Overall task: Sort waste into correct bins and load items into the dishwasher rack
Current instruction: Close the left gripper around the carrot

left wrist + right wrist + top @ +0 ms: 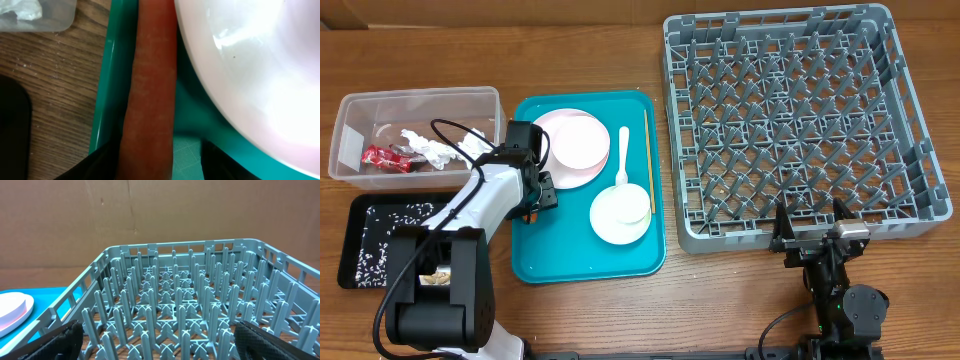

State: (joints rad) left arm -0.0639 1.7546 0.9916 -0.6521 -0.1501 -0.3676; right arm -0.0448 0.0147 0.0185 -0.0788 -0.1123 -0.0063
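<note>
My left gripper (pixel 536 196) is low over the left edge of the teal tray (pixel 550 262). In the left wrist view its open fingers (pixel 156 152) straddle the orange carrot (pixel 150 95), with a gap on the right side. The carrot lies along the tray's left wall, beside a pale pink plate (pixel 250 65) (pixel 570 148). A white bowl (pixel 620 213), a white spoon (pixel 623 158) and tan chopsticks (pixel 649 160) also lie in the tray. My right gripper (pixel 812 237) (pixel 160 340) is open and empty in front of the grey dishwasher rack (pixel 800 120).
The clear tub (pixel 420 95) at far left holds a red wrapper (pixel 385 157) and white tissues (pixel 440 148). The black tray (pixel 355 240) below it holds rice grains (pixel 390 230). The rack (pixel 175 310) holds no dishes.
</note>
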